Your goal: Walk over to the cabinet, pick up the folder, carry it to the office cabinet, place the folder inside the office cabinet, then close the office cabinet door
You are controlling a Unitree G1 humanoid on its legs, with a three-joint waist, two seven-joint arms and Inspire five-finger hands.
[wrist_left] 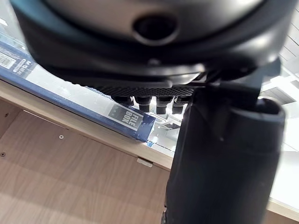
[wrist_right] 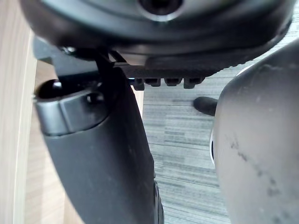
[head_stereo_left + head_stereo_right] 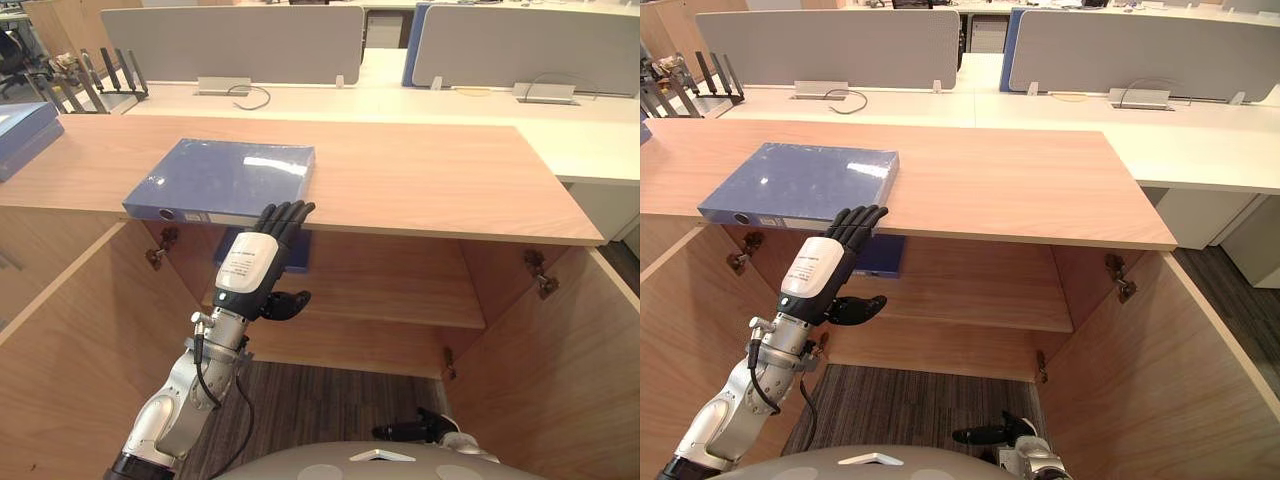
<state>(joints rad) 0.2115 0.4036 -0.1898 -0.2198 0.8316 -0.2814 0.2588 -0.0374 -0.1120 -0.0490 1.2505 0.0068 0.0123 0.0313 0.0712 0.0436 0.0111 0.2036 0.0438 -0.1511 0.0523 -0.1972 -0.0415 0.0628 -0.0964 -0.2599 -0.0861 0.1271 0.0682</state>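
Your left hand [image 3: 248,262] has straight fingers, tips at the front edge of the blue folder [image 3: 225,178] on the surface [image 3: 420,170].

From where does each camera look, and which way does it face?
Left eye view: head, facing down at the cabinet top and blue folder; left hand reaching.
Right eye view: head, same scene; right hand low.
Left wrist view: along left hand, toward the folder's edge.
Right wrist view: along right hand, toward the floor.
Both eyes share the folder.
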